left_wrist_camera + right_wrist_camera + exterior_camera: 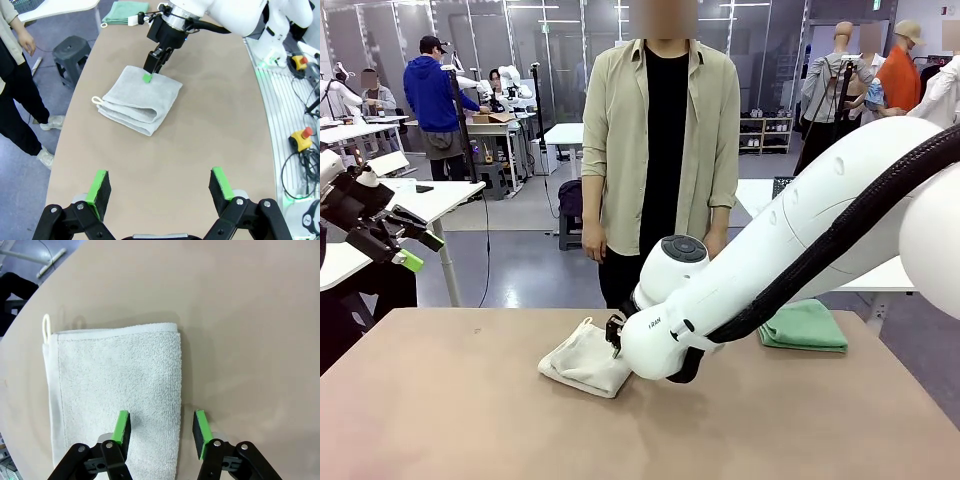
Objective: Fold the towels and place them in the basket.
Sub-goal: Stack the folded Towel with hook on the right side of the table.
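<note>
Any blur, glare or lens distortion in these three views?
Front view: sharp, even light, the right arm bulks large across the white towel. Left wrist view: wide-angle bend curves the table edges. Right wrist view: crisp terry texture, soft shadow beside the right hand.

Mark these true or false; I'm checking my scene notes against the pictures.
1. The cream-white towel lies folded on the table. True.
2. The right gripper has lifted that towel into the air. False: its jaws are open, straddling the towel's edge on the table.
3. The left gripper is open and empty. True.
4. The sea green towel lies on top of the cream-white one. False: it lies apart, at the table's far edge.
</note>
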Controlling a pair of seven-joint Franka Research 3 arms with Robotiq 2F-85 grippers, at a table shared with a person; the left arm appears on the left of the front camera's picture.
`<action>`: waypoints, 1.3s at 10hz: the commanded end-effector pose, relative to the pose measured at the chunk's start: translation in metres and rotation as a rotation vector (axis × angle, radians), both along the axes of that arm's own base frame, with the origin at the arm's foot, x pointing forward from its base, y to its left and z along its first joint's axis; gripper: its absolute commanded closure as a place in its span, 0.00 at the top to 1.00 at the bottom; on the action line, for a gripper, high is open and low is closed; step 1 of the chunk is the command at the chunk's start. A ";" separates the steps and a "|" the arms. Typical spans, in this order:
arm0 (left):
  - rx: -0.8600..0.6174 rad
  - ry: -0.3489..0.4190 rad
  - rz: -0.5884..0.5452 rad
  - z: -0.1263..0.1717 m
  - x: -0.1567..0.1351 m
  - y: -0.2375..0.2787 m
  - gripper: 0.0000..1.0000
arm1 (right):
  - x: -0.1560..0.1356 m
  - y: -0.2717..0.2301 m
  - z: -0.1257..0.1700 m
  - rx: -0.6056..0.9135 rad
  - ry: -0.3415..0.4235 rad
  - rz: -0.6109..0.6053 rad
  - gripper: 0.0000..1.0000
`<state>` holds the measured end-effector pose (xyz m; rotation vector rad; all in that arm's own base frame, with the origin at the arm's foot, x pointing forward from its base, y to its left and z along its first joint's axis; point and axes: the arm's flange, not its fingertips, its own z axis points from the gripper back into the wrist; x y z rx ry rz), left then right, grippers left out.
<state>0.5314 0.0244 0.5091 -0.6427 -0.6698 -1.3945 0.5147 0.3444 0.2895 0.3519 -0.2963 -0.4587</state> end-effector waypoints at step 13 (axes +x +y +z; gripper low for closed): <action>0.004 -0.005 0.001 0.001 -0.001 0.000 1.00 | -0.005 -0.001 -0.003 0.012 -0.051 -0.006 0.00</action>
